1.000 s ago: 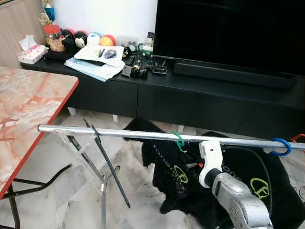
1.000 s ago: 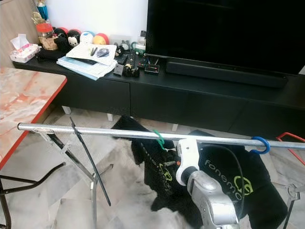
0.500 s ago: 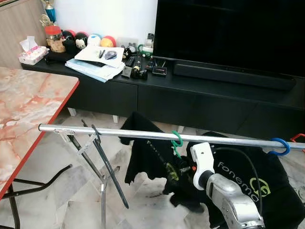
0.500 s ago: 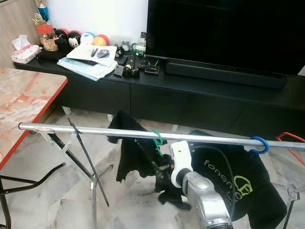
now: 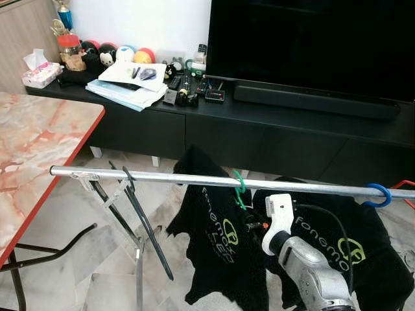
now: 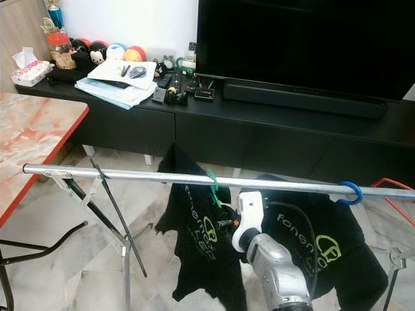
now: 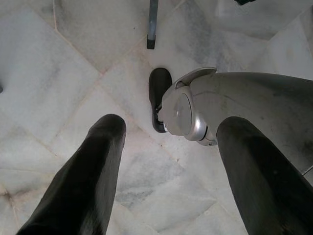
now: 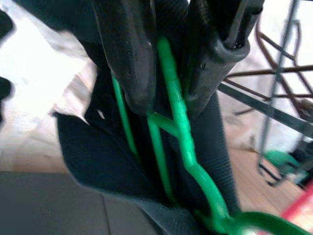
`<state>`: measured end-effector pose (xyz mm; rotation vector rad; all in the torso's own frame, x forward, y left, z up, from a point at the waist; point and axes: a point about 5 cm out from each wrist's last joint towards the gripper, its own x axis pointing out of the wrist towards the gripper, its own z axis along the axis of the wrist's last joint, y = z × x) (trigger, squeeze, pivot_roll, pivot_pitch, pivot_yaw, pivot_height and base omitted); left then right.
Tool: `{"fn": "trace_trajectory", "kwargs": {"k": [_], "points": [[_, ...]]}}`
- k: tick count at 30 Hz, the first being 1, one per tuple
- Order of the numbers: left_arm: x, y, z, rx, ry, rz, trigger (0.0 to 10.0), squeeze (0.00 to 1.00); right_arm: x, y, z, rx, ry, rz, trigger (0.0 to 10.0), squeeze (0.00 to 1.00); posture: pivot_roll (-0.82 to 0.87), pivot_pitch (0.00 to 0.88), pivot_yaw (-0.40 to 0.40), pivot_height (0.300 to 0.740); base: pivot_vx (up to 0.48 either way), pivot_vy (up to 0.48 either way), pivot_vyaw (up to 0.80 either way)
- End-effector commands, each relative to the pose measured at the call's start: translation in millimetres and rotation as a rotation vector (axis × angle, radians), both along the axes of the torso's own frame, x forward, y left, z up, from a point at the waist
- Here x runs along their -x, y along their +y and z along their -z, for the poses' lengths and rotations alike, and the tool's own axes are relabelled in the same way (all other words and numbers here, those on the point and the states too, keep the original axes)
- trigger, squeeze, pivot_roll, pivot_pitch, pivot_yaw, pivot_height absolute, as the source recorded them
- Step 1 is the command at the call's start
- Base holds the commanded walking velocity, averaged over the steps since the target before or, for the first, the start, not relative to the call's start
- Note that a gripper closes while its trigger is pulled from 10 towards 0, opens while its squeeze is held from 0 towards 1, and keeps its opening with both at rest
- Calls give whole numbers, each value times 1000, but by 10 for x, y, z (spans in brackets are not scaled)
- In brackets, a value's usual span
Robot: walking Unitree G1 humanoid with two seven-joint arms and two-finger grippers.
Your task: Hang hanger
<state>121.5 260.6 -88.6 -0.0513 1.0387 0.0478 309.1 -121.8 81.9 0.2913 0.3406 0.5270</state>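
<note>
Since a moment ago the black shirt (image 5: 220, 240) on the green hanger (image 5: 240, 189) has swung down and now hangs flat, its logo facing out, where earlier it was bunched and twisted beside the arm. The hanger's hook sits over the metal rail (image 5: 162, 178), which runs across the view in front of a dark TV cabinet (image 5: 214, 123) cluttered with papers and small items. A marble tabletop (image 5: 32, 149) with a red edge stands to the left. Further right a blue hanger (image 5: 377, 194) carries a second black shirt (image 5: 363, 253). The right gripper (image 8: 168, 98) is just below the rail, its jaws closed narrowly on the green hanger's neck amid the fabric. The left gripper (image 7: 166, 171) hangs over the tiled floor (image 7: 73, 63), jaws wide apart and holding nothing.
</note>
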Motion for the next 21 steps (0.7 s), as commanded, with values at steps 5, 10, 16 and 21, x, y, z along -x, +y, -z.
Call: {"fn": "trace_trajectory", "kwargs": {"k": [5,10,16,21], "points": [[83,-4,30,2,28,-10,10000,0,-145,16,-155,-26,-81,7,10000,0,109,129,-60,740,0,0,0],[84,-9,32,5,27,-13,10000,0,-194,-3,-74,-11,-45,39,10000,0,117,129,-62,740,0,0,0],[89,-11,34,5,28,-16,10000,0,-157,6,53,19,1,27,10000,0,121,133,-62,740,0,0,0],[93,-8,34,6,30,-15,10000,0,-133,-23,125,81,5,15,10000,0,118,134,-61,740,0,0,0]]}}
